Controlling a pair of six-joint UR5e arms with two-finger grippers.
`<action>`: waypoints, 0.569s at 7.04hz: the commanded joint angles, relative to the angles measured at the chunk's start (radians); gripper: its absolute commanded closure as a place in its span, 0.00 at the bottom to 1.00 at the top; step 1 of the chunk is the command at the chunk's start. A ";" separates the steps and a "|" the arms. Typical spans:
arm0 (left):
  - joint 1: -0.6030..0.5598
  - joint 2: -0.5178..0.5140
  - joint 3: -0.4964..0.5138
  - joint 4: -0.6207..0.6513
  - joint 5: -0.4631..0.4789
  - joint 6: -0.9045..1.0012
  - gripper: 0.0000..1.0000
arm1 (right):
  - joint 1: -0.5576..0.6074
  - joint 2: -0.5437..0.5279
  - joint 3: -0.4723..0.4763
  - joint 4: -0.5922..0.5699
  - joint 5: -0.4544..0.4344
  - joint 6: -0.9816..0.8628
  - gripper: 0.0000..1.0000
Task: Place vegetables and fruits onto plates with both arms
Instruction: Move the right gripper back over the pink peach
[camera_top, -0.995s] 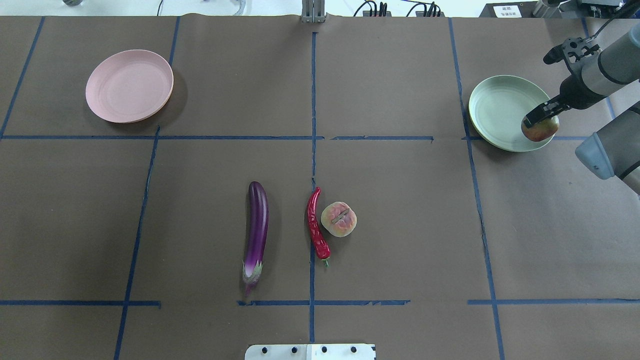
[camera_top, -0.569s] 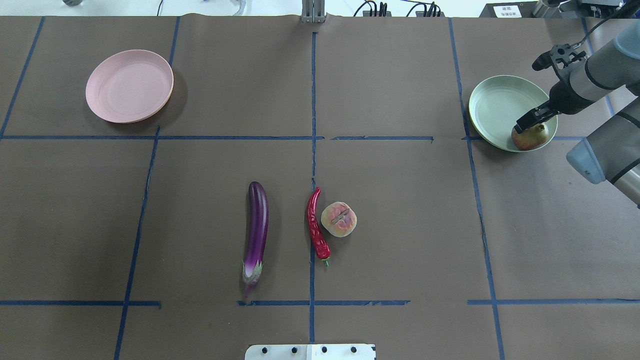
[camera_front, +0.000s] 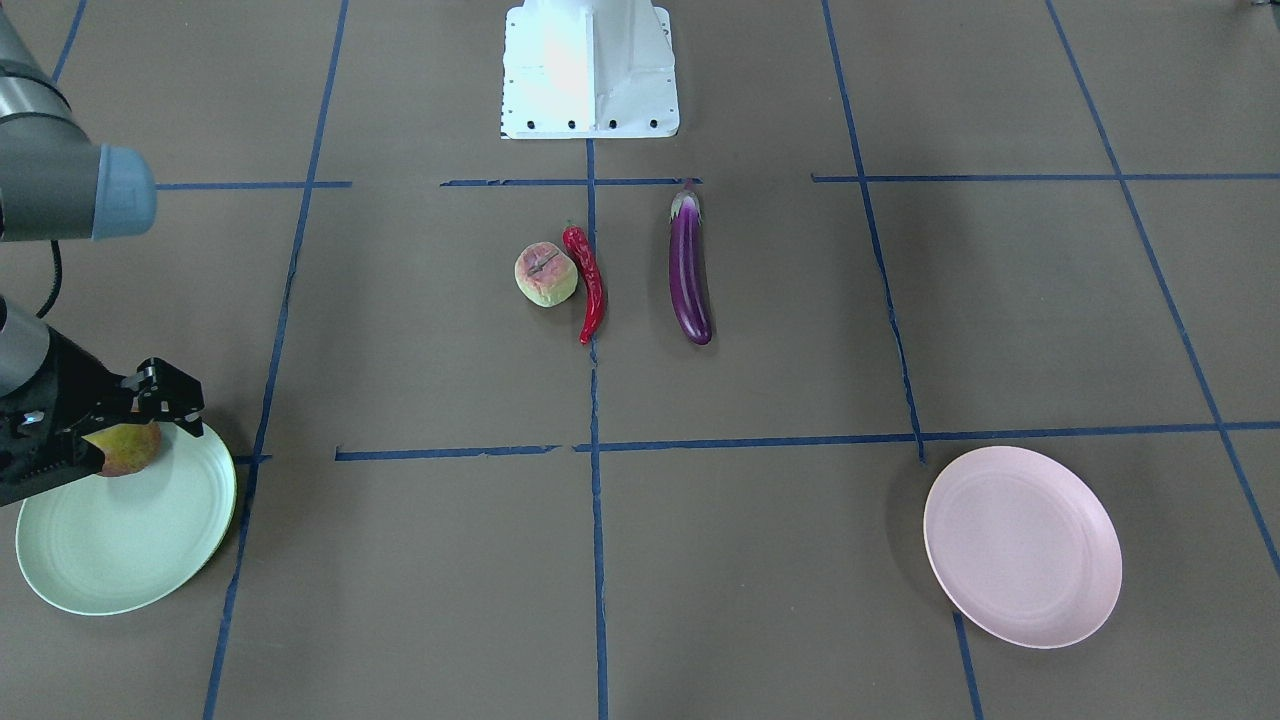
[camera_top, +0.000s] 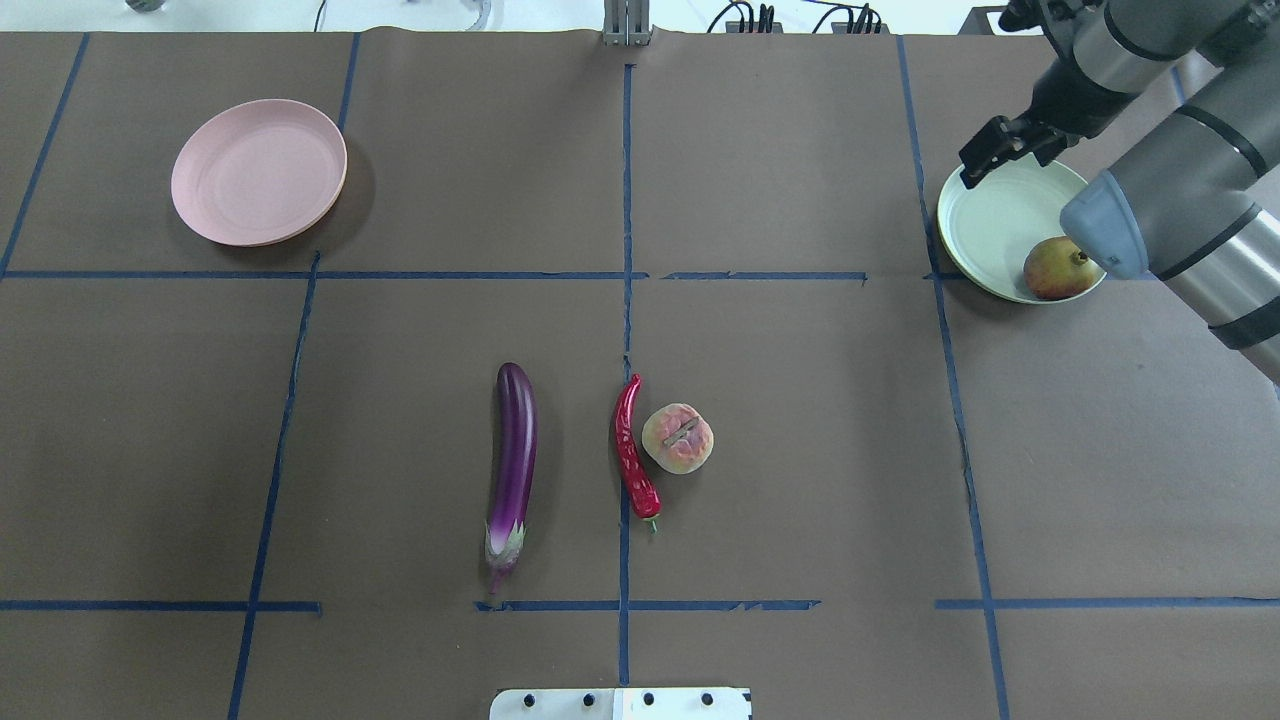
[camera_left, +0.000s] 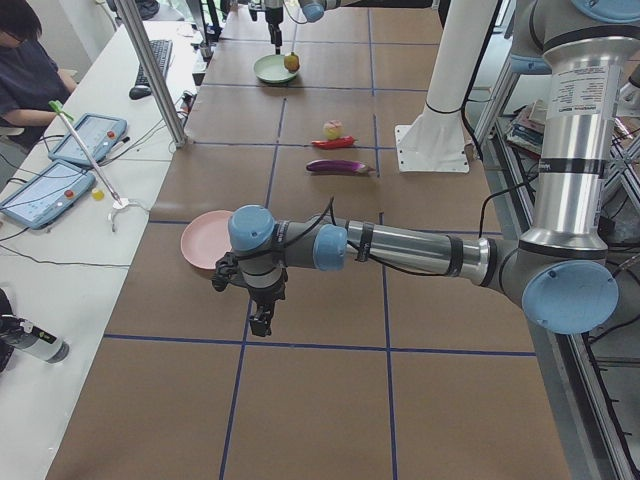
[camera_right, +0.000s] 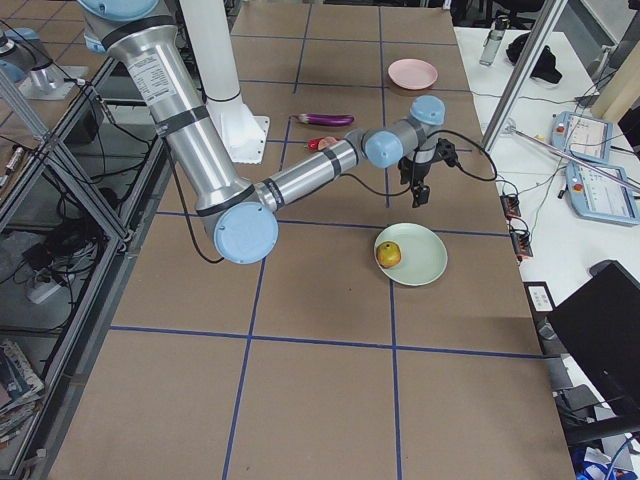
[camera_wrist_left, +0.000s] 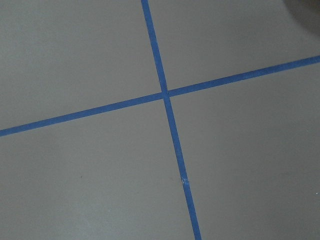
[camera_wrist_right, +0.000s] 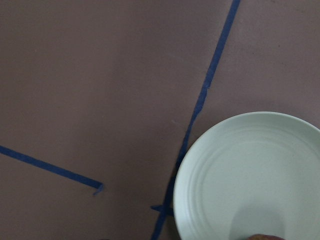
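Observation:
The pomegranate (camera_top: 1058, 268) rests on the near right part of the mint green plate (camera_top: 995, 215), free of any gripper. Above that plate's far left rim hangs my right gripper (camera_top: 985, 155), open and empty. Its wrist view looks down on the mint plate (camera_wrist_right: 250, 175). At the table's middle lie the purple eggplant (camera_top: 512, 460), the red chili pepper (camera_top: 633, 455) and, touching the chili, the peach (camera_top: 678, 438). The pink plate (camera_top: 258, 170) stands bare at the far left. My left gripper (camera_left: 260, 318) shows only in the exterior left view, near the pink plate (camera_left: 205, 240); it is open and empty.
Blue tape lines (camera_top: 625, 275) divide the brown table cover into squares. The white robot base (camera_front: 590, 70) stands at the near edge. A person (camera_left: 25, 60) sits at a side bench with tablets (camera_left: 45, 190).
My right gripper opened and let the pomegranate go onto the mint green plate. It then rose and moved away towards the plate's far left rim.

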 joint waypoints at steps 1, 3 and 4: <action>0.000 0.000 0.000 0.000 0.000 0.000 0.00 | -0.211 0.064 0.151 -0.083 -0.129 0.325 0.00; 0.000 -0.002 0.000 0.000 0.002 0.000 0.00 | -0.472 0.128 0.178 -0.083 -0.380 0.630 0.00; 0.000 -0.002 -0.002 0.000 0.000 0.000 0.00 | -0.574 0.139 0.175 -0.082 -0.485 0.747 0.00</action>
